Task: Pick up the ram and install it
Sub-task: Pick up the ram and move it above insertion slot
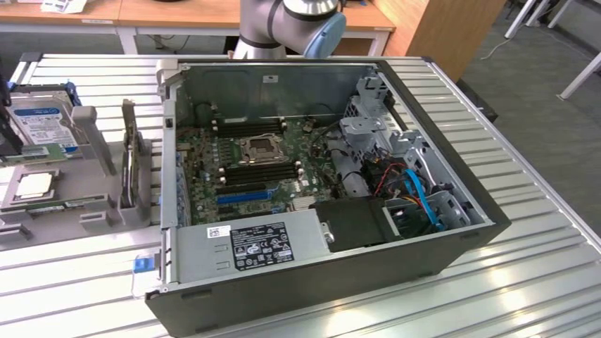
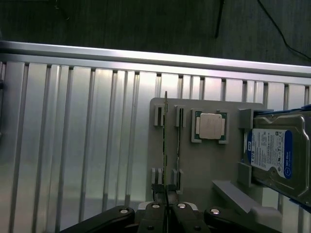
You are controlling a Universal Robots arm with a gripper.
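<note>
In the wrist view my gripper [image 2: 165, 200] is shut on the ram [image 2: 165, 126], a thin stick seen edge-on that runs out from between the fingers. It hangs well above the grey parts holder [image 2: 194, 165]. A second green memory stick [image 2: 180, 145] stands in the holder's slot beside the processor chip [image 2: 210, 126]; in the exterior view that stick [image 1: 56, 205] is at the left. The open computer case [image 1: 451, 211] lies on its side with the motherboard [image 1: 211, 179] exposed. Long black memory slots [image 1: 249, 127] sit on either side of the processor socket [image 1: 257, 149].
A blue-labelled hard drive [image 2: 277, 155] stands in the holder [image 1: 47, 227], and a dark expansion card [image 1: 129, 158] stands upright at the holder's case side. The power supply [image 1: 249, 246], drive cage [image 1: 371, 134] and cables [image 1: 413, 190] crowd the case. The arm's base [image 1: 281, 21] is behind the case.
</note>
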